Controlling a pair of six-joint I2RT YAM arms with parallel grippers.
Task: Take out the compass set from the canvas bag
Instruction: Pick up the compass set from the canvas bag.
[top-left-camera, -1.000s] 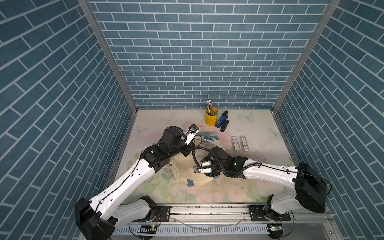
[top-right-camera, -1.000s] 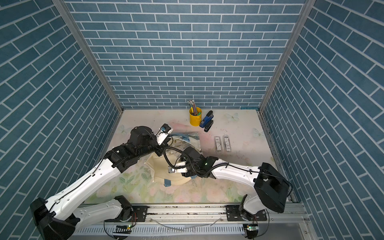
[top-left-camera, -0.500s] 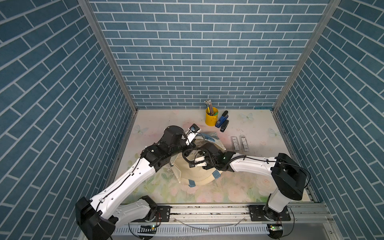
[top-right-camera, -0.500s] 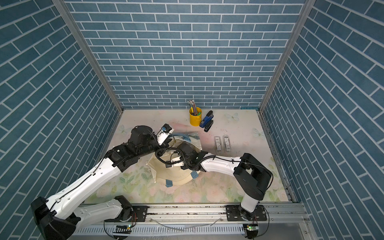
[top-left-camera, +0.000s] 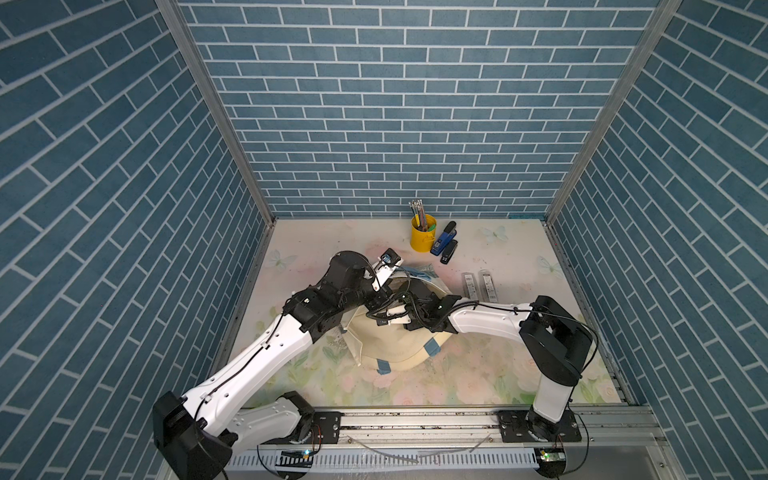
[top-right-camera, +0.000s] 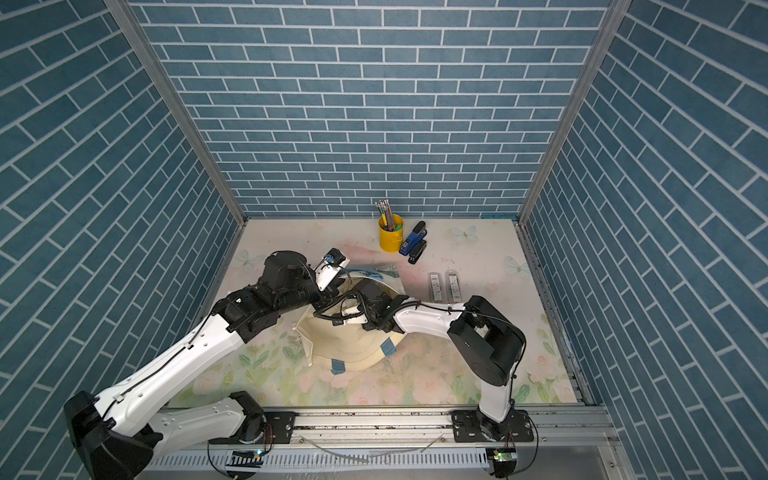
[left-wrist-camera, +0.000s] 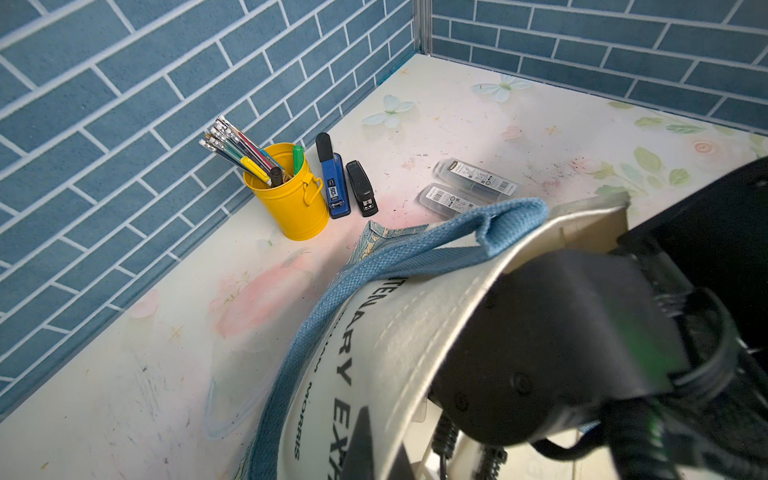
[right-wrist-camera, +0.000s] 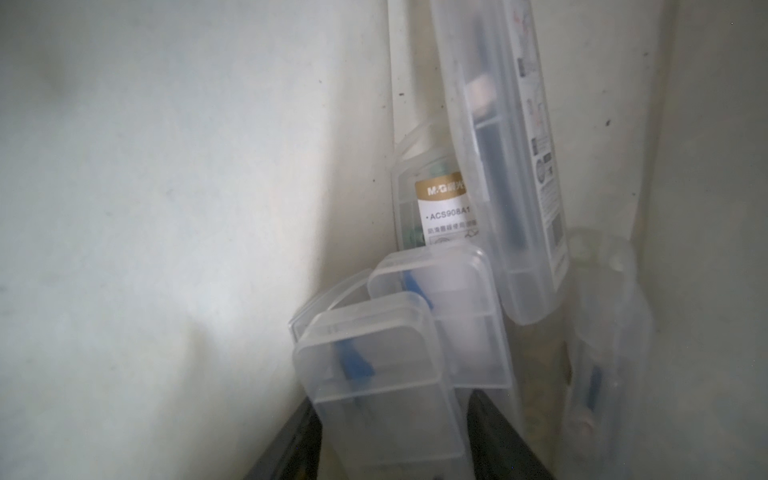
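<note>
Rim of canvas bag (top-left-camera: 395, 349) is pinched by L gripper (left-wrist-camera: 365, 444), jaws pressed together. Inside, clear case (right-wrist-camera: 370, 365) is straddled by R gripper (right-wrist-camera: 390, 436); whether it's gripped can't be told.

Blue brick walls (top-left-camera: 399, 104) (white mortar), pale floral tabletop (top-left-camera: 519, 257), metal posts (top-left-camera: 214, 104).

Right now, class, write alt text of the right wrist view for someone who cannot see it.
Clear plastic cases lie piled inside the canvas bag. The fingers of the right end effector flank the nearest case, which holds something blue; another behind bears a gold-topped label.
</note>
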